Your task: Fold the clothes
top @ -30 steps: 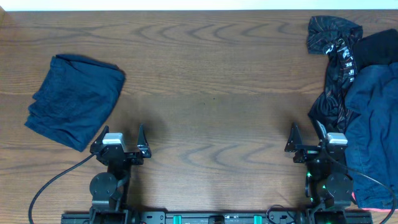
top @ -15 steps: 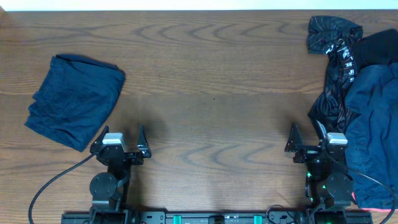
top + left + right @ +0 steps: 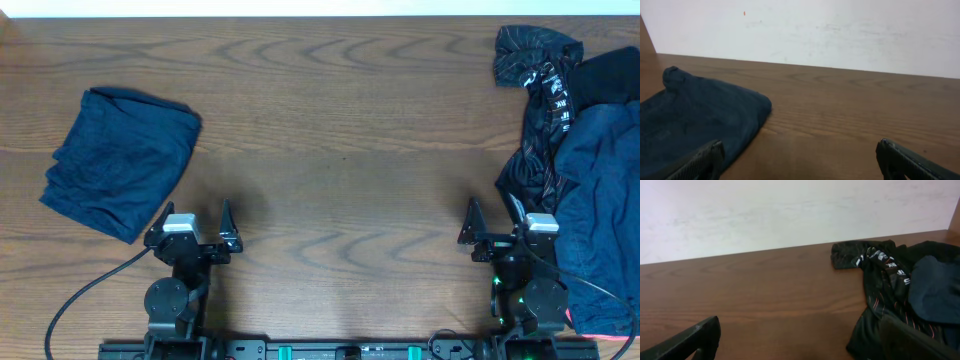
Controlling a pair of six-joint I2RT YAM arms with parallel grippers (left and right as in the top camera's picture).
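A folded dark navy garment (image 3: 120,160) lies at the table's left; in the left wrist view the same garment (image 3: 695,120) is at lower left. A pile of clothes sits at the right edge: a black garment with pale print (image 3: 540,90) and a dark blue garment (image 3: 605,190) over it, with a coral-red edge (image 3: 600,332) at the bottom. My left gripper (image 3: 192,222) stands open near the front edge, just right of the folded garment's corner. By the pile's left side my right gripper (image 3: 494,218) is open and holds nothing. The black garment (image 3: 880,275) lies ahead on the right.
The wooden table (image 3: 340,150) runs between the two garments. A pale wall (image 3: 840,30) stands behind the far edge. A black cable (image 3: 80,295) curves from the left gripper's wrist to the front edge.
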